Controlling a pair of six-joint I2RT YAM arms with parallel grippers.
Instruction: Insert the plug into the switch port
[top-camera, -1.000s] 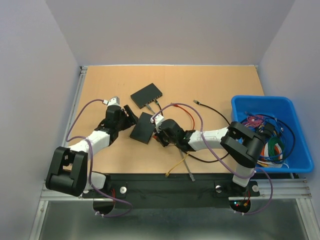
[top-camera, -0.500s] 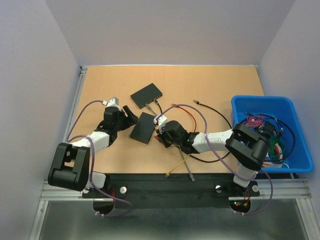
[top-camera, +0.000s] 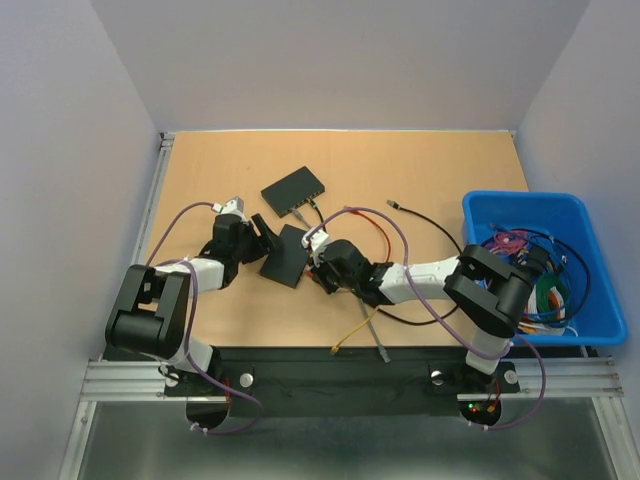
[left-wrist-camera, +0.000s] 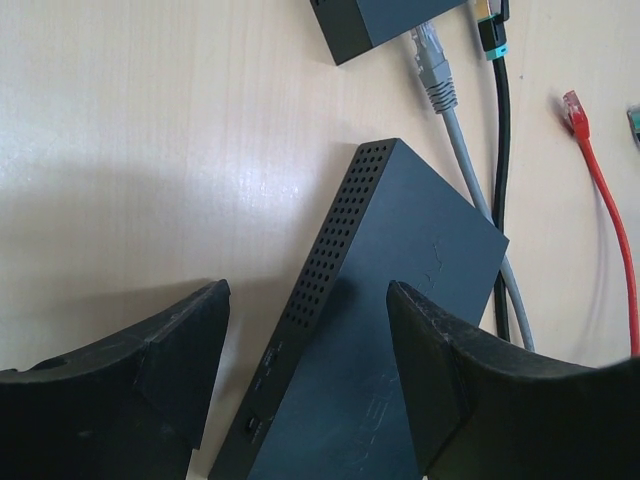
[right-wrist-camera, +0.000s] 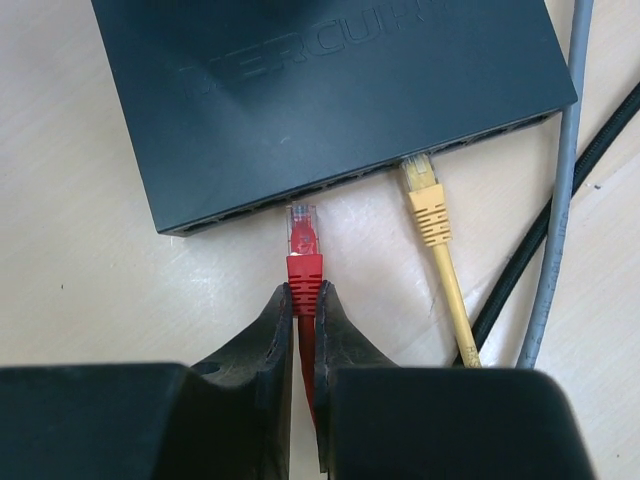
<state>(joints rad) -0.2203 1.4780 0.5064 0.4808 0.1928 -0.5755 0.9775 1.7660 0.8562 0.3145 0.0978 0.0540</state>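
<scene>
A near black switch (top-camera: 284, 255) lies on the wooden table, its port row facing my right gripper (top-camera: 322, 264). In the right wrist view the right gripper (right-wrist-camera: 304, 300) is shut on a red plug (right-wrist-camera: 303, 258). The plug's clear tip is at the port row of the switch (right-wrist-camera: 330, 90), mostly outside it. A yellow plug (right-wrist-camera: 424, 198) sits in a port to the right. My left gripper (left-wrist-camera: 308, 290) is open and straddles the switch's (left-wrist-camera: 400, 300) far-left edge, one finger (left-wrist-camera: 150, 370) beside it and one (left-wrist-camera: 470, 390) over its top.
A second black switch (top-camera: 295, 188) lies farther back, with a grey plug (left-wrist-camera: 432, 70) and a black cable (left-wrist-camera: 500, 150) at it. A loose red plug (left-wrist-camera: 572, 108) lies to the right. A blue bin (top-camera: 560, 215) of cables stands at the right edge. Grey and black cables (right-wrist-camera: 560, 200) run beside the switch.
My left arm has swung right and its gripper has moved slightly closer over the near switch. The right gripper has stayed at the port row with the red plug.
</scene>
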